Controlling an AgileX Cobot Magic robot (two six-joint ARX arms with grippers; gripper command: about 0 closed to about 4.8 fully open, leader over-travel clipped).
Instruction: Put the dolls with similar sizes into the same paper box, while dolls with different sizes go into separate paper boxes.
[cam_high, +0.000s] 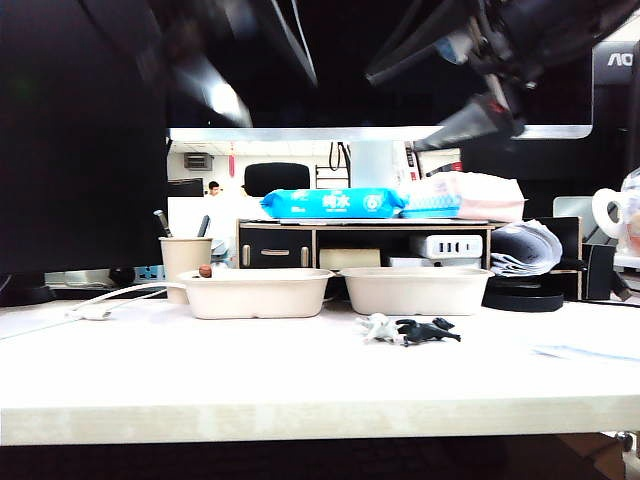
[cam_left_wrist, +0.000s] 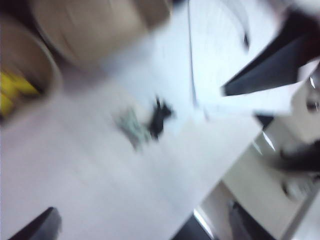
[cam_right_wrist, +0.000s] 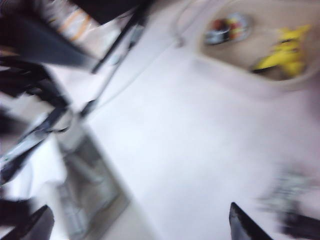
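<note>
Left gripper (cam_left_wrist: 140, 227): only two dark fingertips show at the frame edge in its wrist view, set wide apart, nothing between them, hanging above the white tabletop (cam_high: 250, 370). View heavily blurred. Right gripper (cam_right_wrist: 137, 222): same, dark tips spread wide, empty, above the table. In the exterior view both arms are dark blurs high up, left arm (cam_high: 215, 85) at upper left, right arm (cam_high: 490, 60) at upper right, well clear of everything on the table.

Under the grippers, near the front centre of the table: small whitish-grey animal doll (cam_high: 378, 327) and small black animal doll (cam_high: 430, 331), lying side by side, touching or almost, long axes roughly along the table's front edge.

Behind them, two shallow beige pulp boxes side by side with a narrow gap: left box (cam_high: 255, 293), right box (cam_high: 415, 290). The right wrist view shows a yellow black-eared doll (cam_right_wrist: 282, 55) and a light-blue-headed doll (cam_right_wrist: 227, 29) lying in one box; too blurred for their facing.

Open white table in front of and left of the small dolls; front edge close to them. Beige pen cup (cam_high: 185, 265) sits left of the left box; a white cable (cam_high: 110, 300) trails left. Behind: wooden shelf (cam_high: 365, 240) with blue wipes pack (cam_high: 335, 203), large dark monitor (cam_high: 80, 130), office background.
</note>
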